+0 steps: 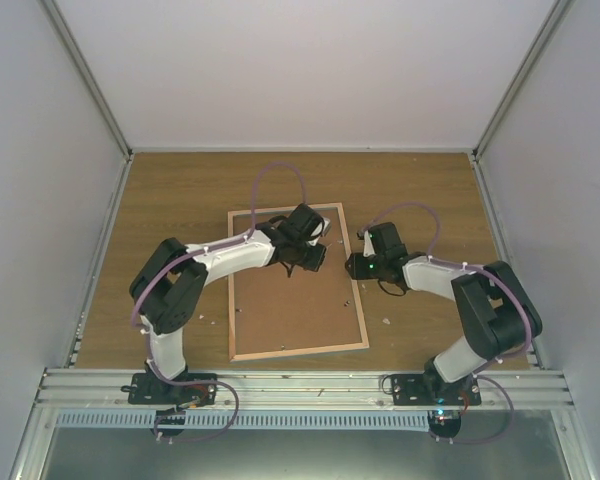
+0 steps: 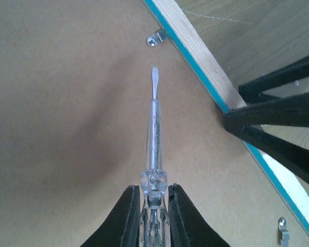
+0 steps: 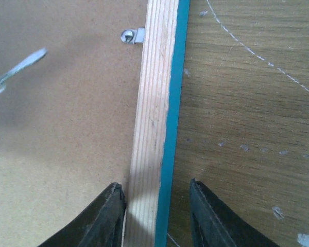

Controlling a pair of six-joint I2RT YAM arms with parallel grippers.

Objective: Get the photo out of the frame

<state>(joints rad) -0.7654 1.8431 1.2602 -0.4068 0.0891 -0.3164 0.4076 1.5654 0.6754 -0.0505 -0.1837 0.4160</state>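
- Upper centre of top view: left gripper (image 2: 154, 193) clamped tight on a clear-handled screwdriver (image 2: 153, 134), blade tip short of a metal clip (image 2: 157, 38).
- Beneath, mid-picture: frame (image 1: 290, 310) lying back-up on the table (image 1: 180, 190).
- Right of centre: right gripper (image 3: 155, 188) part-open, fingers astride the frame's right rail, not squeezing it.

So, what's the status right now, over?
Left gripper shut on screwdriver, tip near a clip. Right gripper open, straddling frame rail. Frame face down, photo hidden behind back panel, one clip turned off the rail, the one near the tip still in place.
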